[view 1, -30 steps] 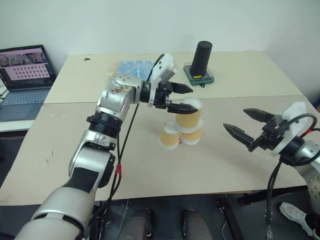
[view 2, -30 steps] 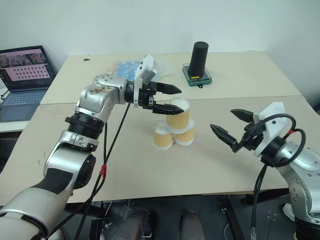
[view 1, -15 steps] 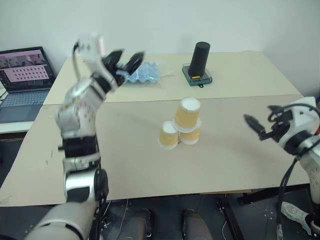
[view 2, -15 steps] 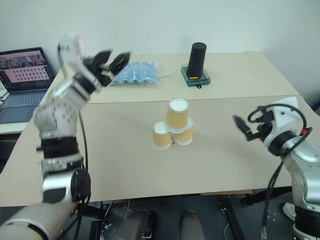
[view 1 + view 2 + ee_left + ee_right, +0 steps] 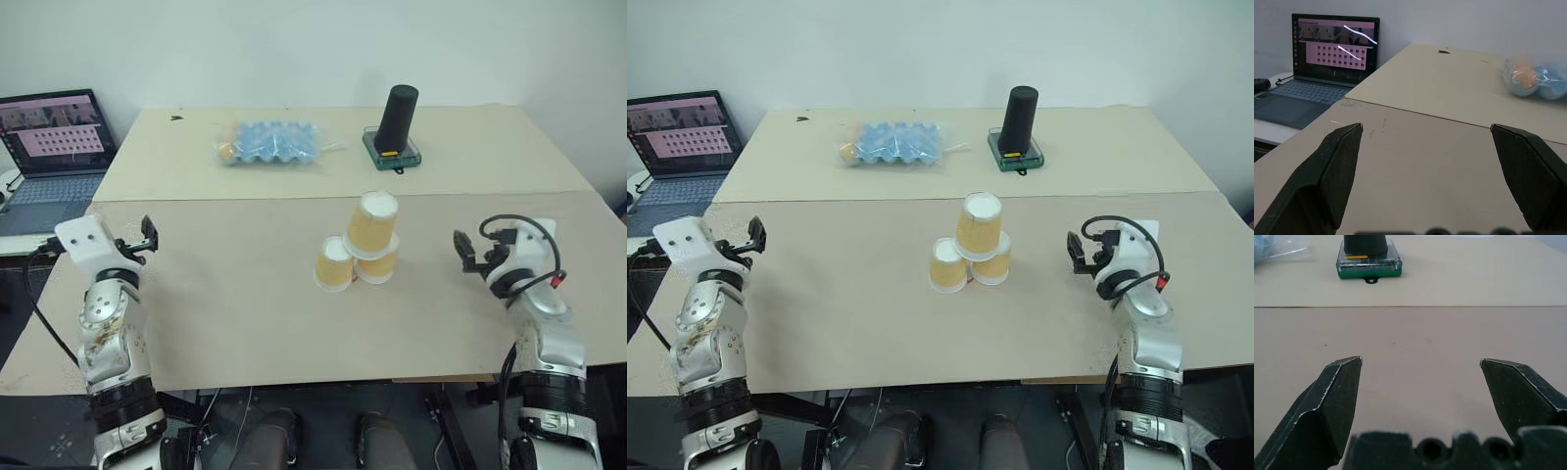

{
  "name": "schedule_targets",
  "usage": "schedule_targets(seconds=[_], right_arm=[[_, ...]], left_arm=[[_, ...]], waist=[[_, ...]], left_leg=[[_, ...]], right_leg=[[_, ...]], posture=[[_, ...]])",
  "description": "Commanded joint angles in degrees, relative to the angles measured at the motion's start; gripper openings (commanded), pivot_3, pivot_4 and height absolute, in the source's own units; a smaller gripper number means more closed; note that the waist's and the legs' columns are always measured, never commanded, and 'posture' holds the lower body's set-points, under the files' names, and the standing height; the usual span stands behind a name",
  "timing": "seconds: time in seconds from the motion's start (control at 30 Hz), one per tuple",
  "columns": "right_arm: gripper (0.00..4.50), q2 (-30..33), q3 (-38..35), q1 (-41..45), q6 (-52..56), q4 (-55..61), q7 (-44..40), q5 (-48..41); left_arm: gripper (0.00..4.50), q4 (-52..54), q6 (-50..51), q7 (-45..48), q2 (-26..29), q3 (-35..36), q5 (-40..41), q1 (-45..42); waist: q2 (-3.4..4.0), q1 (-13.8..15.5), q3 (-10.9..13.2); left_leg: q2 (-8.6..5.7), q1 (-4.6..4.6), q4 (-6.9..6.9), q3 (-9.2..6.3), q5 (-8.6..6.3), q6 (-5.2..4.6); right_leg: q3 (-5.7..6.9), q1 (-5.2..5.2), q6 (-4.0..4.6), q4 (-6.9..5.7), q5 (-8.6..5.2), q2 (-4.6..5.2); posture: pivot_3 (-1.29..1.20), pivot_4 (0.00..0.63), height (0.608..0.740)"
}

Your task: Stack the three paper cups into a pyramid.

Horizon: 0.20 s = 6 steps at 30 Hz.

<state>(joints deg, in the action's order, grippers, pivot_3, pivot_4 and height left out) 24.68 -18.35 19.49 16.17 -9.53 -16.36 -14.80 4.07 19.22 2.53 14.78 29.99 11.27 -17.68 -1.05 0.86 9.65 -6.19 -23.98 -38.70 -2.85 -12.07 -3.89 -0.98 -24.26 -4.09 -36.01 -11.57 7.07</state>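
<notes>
The three paper cups stand as a small pyramid in the middle of the table. The top cup (image 5: 372,223) rests upside down on the lower left cup (image 5: 333,264) and the lower right cup (image 5: 378,266). All have tan-orange sides and white ends. My left gripper (image 5: 143,241) is open near the table's left edge, far from the cups and holding nothing. My right gripper (image 5: 462,253) is open to the right of the cups, a short gap away. In the wrist views the left gripper (image 5: 1425,129) and right gripper (image 5: 1420,362) have bare tabletop between their fingers.
A tall black cylinder (image 5: 396,119) on a green base stands at the back, behind the cups. A blue egg tray in clear plastic (image 5: 269,144) lies at the back left. A laptop (image 5: 54,137) sits on a side surface left of the table.
My left gripper has moved away from the top cup and swung left and down to the table's left edge. My right gripper has sunk and now points forward. The cups stay stacked.
</notes>
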Motion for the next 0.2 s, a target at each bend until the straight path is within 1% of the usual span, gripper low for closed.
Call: schedule_targets(seconds=[0.03, 0.2], right_arm=[[4.5, 1.0, -1.0, 1.4, -3.5, -0.2, -1.1, -0.4], [4.5, 0.9, -0.5, 1.2, -4.2, -0.5, -1.9, -0.1]], left_arm=[[4.46, 1.0, -3.5, -0.4, 0.8, 0.7, 1.1, 0.5], [4.46, 1.0, -5.0, -0.5, 0.3, 0.7, 2.2, 1.7]], waist=[[0.01, -0.2, 0.0], [0.01, -0.5, 0.0]], left_leg=[[0.01, 0.01, 0.0, 0.01, 0.0, 0.0], [0.03, 0.01, 0.01, 0.03, 0.0, 0.0]], right_leg=[[0.0, -0.01, 0.0, -0.02, 0.0, 0.0], [-0.01, -0.01, 0.0, -0.04, 0.0, -0.02]], posture=[[0.0, 0.15, 0.726], [0.0, 0.15, 0.726]])
